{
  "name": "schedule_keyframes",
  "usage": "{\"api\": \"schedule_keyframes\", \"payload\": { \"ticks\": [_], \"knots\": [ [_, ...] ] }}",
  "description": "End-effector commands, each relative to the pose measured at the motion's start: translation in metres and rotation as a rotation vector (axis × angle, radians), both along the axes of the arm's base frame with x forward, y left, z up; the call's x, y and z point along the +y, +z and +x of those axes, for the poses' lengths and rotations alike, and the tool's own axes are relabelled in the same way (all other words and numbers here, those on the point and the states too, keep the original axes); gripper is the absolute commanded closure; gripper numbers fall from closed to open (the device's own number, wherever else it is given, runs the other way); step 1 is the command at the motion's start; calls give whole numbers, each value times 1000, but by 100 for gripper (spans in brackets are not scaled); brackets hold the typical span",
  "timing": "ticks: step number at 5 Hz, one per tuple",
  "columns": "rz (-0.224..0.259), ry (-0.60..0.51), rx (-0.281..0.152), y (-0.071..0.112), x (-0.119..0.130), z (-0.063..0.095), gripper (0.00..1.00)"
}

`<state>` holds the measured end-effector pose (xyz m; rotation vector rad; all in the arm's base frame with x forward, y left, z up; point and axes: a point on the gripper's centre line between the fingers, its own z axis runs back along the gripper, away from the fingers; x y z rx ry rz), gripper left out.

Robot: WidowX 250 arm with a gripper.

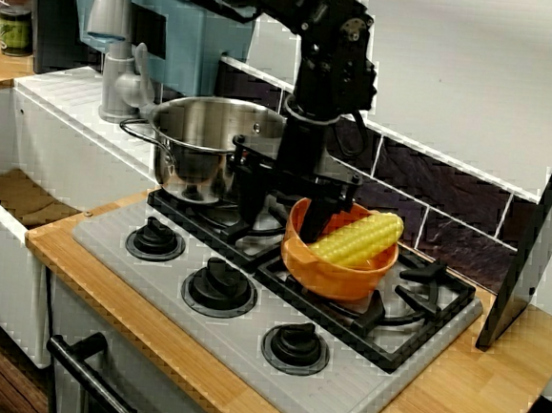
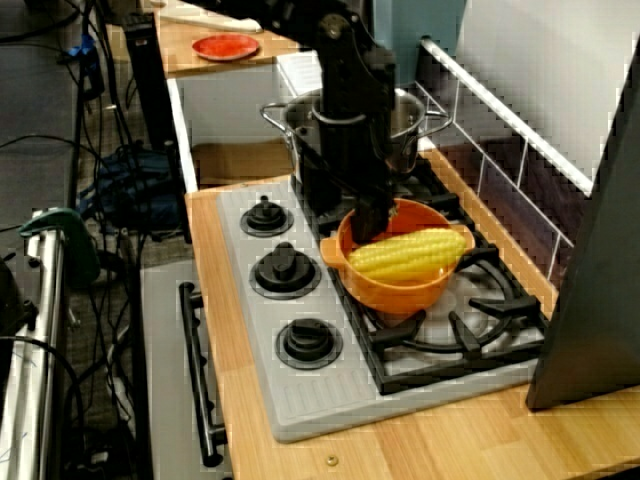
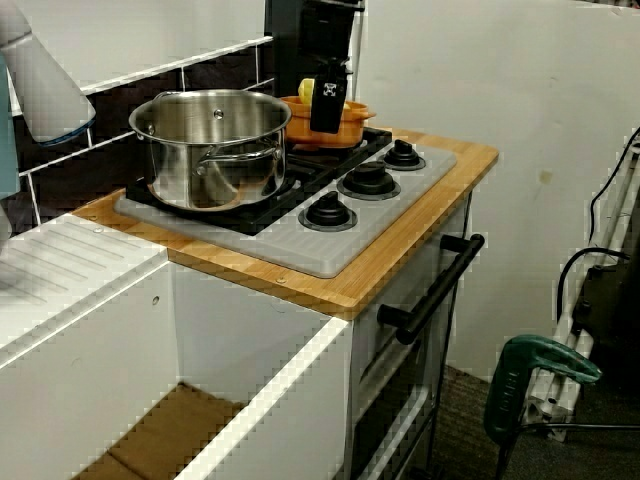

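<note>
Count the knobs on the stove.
3, in a row along the stove's front edge: the knob nearest the sink, the middle knob, the farthest knob. None seems hidden.

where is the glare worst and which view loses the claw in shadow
View facing the tiled wall: bright highlights and mirror reflections on the shiny round steel pot. View from high over the knobs: the black claw is a dark mass with little detail at the orange plastic bowl. View from the sink end: the pot is sharp, and the claw blends into the dark arm above it.
</note>
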<state>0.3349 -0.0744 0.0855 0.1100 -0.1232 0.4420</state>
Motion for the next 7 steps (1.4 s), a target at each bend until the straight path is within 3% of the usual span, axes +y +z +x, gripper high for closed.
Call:
{"api": "schedule_keyframes", "payload": {
  "ticks": [1,3,5,7],
  "knots": [
    [-60,30,-97,53,17,-9,0],
    [-81,37,-133,72,28,-19,0],
    [-45,46,-162,73,47,-16,0],
    [-26,24,-152,86,70,-11,0]
  ]
}}
